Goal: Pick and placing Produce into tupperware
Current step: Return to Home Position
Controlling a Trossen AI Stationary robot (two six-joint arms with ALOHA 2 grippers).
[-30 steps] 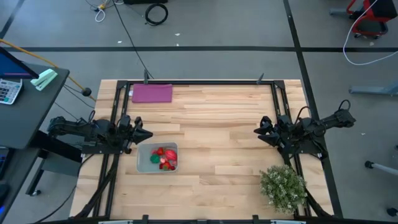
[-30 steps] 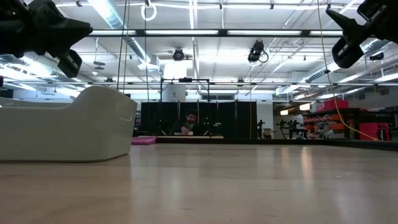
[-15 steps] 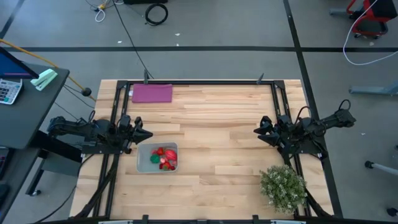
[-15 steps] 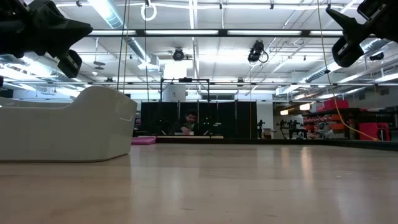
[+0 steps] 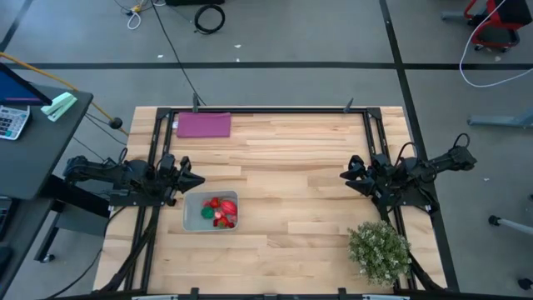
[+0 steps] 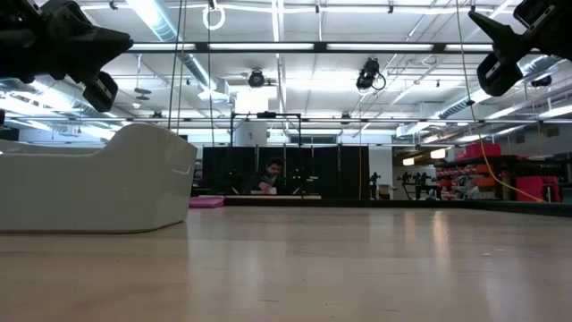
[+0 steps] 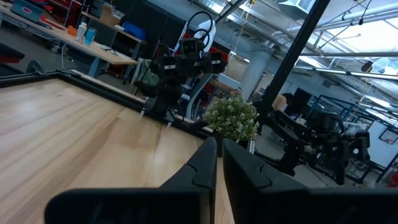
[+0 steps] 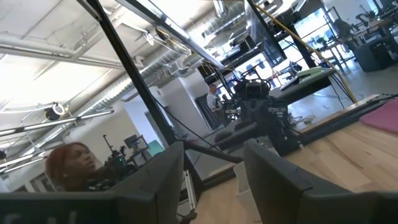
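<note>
**A:** Status, please. Where is the produce [image 5: 221, 210]?

**B:** From my station, every piece I can see lies inside the tupperware [image 5: 188, 223]. There is a cluster of red and pink pieces, with one green piece [image 5: 206, 214] just beside them on the side nearer the left arm.

**A:** And the tupperware itself?

**B:** It sits flat on the left part of the surface [image 5: 291, 167], toward the lower edge in the high view. It is well apart from the purple mat [image 5: 203, 125] at the far left corner. It is also well apart from the bushy plant [image 5: 379, 250] at the opposite near corner. In the low view I see only its pale wall, so I can't see the contents from there.

**A:** How does the left side look?

**B:** The left arm [image 5: 125, 179] lies along the left edge of the surface. Its tip is just beside one corner of the tupperware and is not touching it. In the low view it hangs above the container wall, clear of the wood. My left wrist view shows the left jaws drawn almost together, with only a thin slit between them and nothing in it.

**A:** And the right?

**B:** The right arm [image 5: 408, 177] waits at the right edge, near the plant and well apart from the tupperware. The right jaws stand partly open and hold nothing.
</note>
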